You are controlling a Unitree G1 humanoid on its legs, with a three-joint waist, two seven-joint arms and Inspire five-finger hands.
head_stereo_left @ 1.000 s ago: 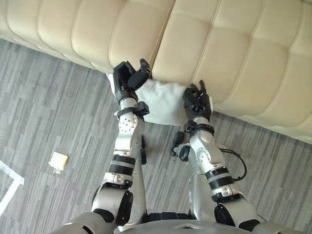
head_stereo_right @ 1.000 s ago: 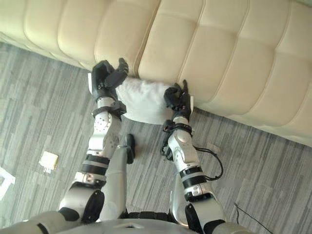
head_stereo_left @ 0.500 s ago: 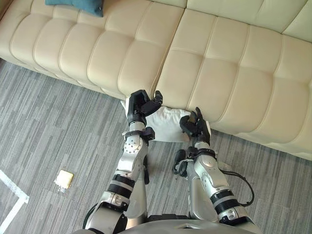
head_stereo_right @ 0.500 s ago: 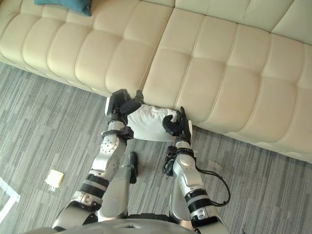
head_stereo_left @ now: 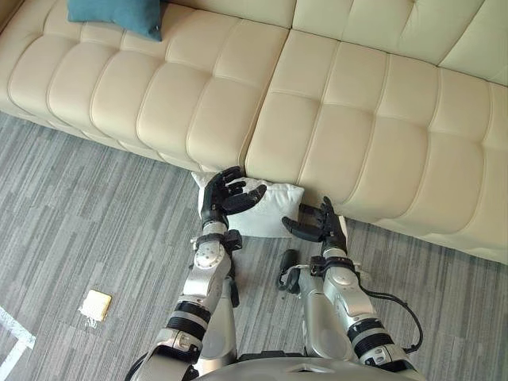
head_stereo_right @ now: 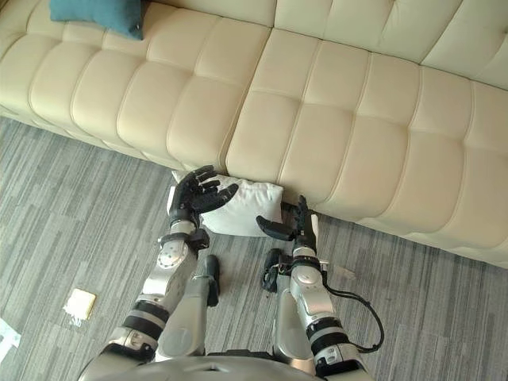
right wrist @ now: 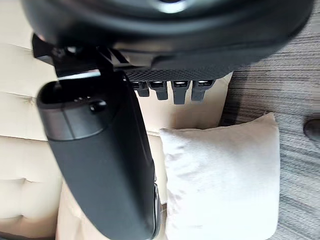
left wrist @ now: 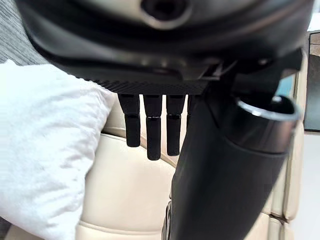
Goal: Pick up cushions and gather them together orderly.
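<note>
white cushion [head_stereo_left: 274,210] lies against the sofa [head_stereo_left: 317,119] between the loosely spread fingers of the left hand [head_stereo_left: 218,198] and the right hand [head_stereo_left: 323,226], neither gripping it.

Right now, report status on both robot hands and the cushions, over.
Left robot hand open, right robot hand open, either side of white cushion. Cushion on floor against sofa, ungrasped. Teal cushion on sofa's far left. No obstruction seen.
</note>
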